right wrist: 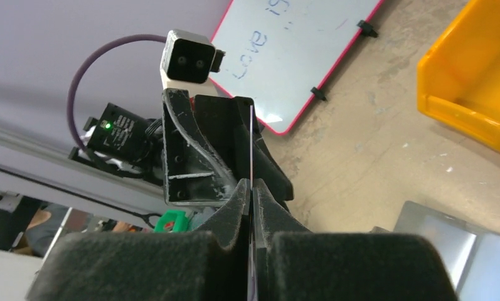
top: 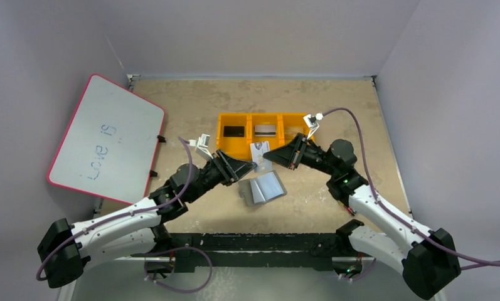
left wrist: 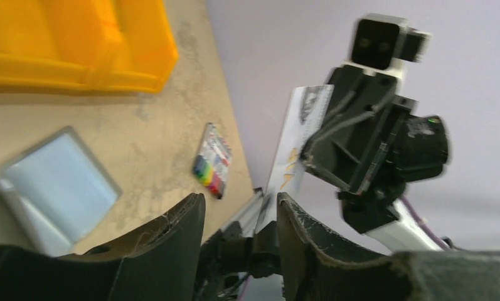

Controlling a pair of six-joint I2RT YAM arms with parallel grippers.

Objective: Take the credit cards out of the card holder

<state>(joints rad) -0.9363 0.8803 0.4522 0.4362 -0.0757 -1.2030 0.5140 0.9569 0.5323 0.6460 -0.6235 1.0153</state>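
The tan counter (top: pixel 191 100) is carrying everything, with a red-edged whiteboard (top: pixel 106 141) leaning at its left side and showing the handwritten words "Love is". The left arm (top: pixel 128 216) and the right arm (top: pixel 372 207) are reaching in from the near edge and meeting nose to nose over the middle of the counter. Just beyond them a yellow three-part tray (top: pixel 234 115) is sitting, and just in front of them the card holder (top: pixel 264 188) is lying spread open and flat, its pale blue-grey inside facing up, apart from both claws. The right claw (right wrist: pixel 252 188) is pinching fully closed on a pale credit card (top: pixel 260 150), which is standing on edge above the counter between the two claws, clear of the card holder. The left claw (left wrist: pixel 241 204) is facing it with its fingers parted by a clear gap; the card's lower end is showing beyond that gap, and the fingers are not pressing on it as far as the left wrist view is showing. A black card (top: pixel 234 131) is lying in the tray's left compartment and a silver-white card (top: pixel 265 130) in the middle one. A small pack of coloured crayons (left wrist: pixel 212 160) is lying on the counter, to the right of the card holder in the left wrist view.
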